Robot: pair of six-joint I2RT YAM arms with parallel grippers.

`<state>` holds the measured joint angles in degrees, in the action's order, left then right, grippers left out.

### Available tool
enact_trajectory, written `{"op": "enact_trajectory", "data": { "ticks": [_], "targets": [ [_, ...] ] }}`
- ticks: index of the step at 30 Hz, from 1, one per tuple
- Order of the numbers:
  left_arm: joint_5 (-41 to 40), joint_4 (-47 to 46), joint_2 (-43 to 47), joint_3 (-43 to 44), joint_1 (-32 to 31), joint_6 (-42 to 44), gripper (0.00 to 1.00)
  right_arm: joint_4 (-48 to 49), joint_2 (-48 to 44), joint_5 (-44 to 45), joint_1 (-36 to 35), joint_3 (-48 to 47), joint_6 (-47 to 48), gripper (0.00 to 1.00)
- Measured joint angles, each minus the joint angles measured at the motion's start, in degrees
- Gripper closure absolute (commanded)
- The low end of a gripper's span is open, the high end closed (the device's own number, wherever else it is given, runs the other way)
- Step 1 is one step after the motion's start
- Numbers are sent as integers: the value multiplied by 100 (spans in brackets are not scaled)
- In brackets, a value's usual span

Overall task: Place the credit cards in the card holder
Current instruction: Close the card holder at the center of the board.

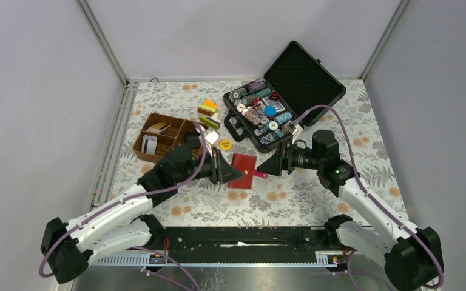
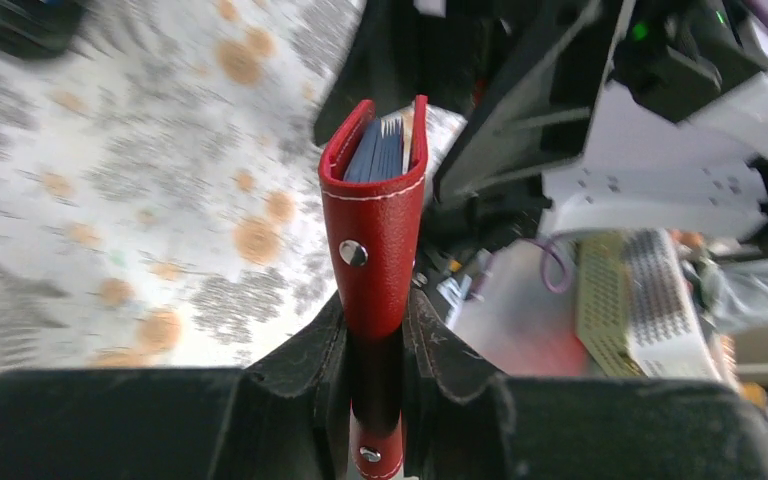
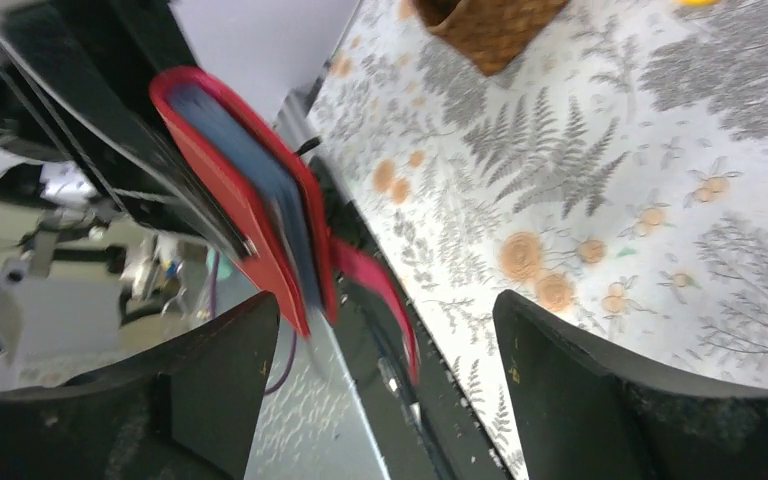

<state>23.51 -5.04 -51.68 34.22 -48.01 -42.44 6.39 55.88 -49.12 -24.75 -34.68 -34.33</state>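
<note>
My left gripper (image 1: 223, 167) is shut on the red card holder (image 1: 243, 171) and holds it near the table's middle. In the left wrist view the card holder (image 2: 375, 225) stands on edge between my fingers (image 2: 310, 350), nearly closed, with bluish inner pockets showing at its top. My right gripper (image 1: 272, 166) is open and empty just right of the card holder. In the right wrist view the card holder (image 3: 245, 190) is ahead of the open jaws, its strap hanging. Credit cards (image 1: 158, 127) lie in the wicker basket, one whitish (image 1: 148, 145).
The brown wicker basket (image 1: 139, 147) sits left of the left gripper and shows in the right wrist view (image 3: 485, 25). An open black case (image 1: 306, 79) of poker chips stands at the back right. Coloured blocks (image 1: 208, 113) and a yellow piece (image 1: 225, 144) lie between them.
</note>
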Motion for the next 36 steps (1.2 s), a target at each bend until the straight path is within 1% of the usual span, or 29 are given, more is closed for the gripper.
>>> {"op": "enact_trajectory", "data": {
  "ticks": [2, 5, 7, 10, 12, 15, 19, 23, 29, 33, 36],
  "targets": [
    [17, 710, 0, 470, 363, 319, 100, -166, -140, 404, 0, 4, 74, 14],
    [90, 1530, -66, 1161, 1198, 761, 100, -72, -251, 807, 0, 90, 39, 15],
    [157, 1851, -142, 1508, 1694, 1023, 100, 170, -245, 966, -7, 225, -105, 16],
    [234, 2031, -164, 1641, 2083, 1292, 100, 472, -63, 1222, -72, 334, -339, 18],
    [332, 2024, -151, 1543, 2153, 1338, 100, 654, 136, 1340, -170, 334, -442, 20],
    [610, 1829, -70, 1156, 2299, 1316, 100, 817, 382, 1447, -417, 313, -560, 23],
    [909, 1823, -68, 986, 2496, 1263, 100, 984, 431, 1523, -647, 302, -634, 29],
    [1137, 1606, -66, 973, 2551, 1211, 100, 1292, 494, 1552, -761, 302, -737, 38],
    [1641, 1296, -68, 863, 2551, 1062, 100, 1980, 1071, 1521, -892, 302, -1005, 52],
    [1851, 1174, -90, 837, 2551, 999, 100, 2223, 1270, 1523, -918, 293, -1097, 61],
    [1921, 1115, -98, 837, 2551, 960, 100, 2354, 1283, 1523, -931, 245, -1123, 66]
  ]
}}
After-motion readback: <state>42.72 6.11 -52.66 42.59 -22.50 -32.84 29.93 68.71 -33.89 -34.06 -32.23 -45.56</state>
